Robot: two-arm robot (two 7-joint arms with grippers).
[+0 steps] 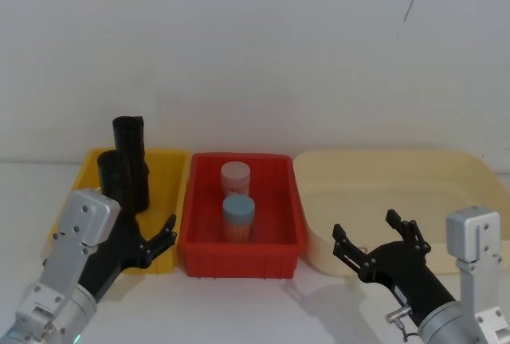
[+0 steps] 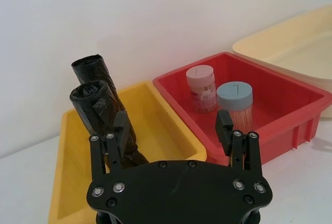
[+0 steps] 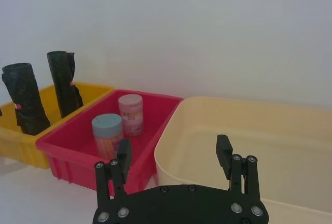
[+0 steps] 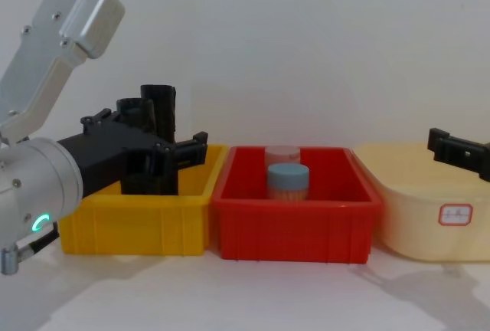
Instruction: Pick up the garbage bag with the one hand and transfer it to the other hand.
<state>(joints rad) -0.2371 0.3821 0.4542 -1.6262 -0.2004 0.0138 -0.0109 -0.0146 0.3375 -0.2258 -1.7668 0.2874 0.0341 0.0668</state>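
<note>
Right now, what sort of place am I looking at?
Probably a robot test bench: white table, yellow bin, red bin and cream bin in a row, left pincer and right pincer open.

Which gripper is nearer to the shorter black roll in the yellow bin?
Left. The left gripper, open, is right beside the garbage bag at the yellow bin; the right gripper, open, is by the cream bin, past the red bin.
</note>
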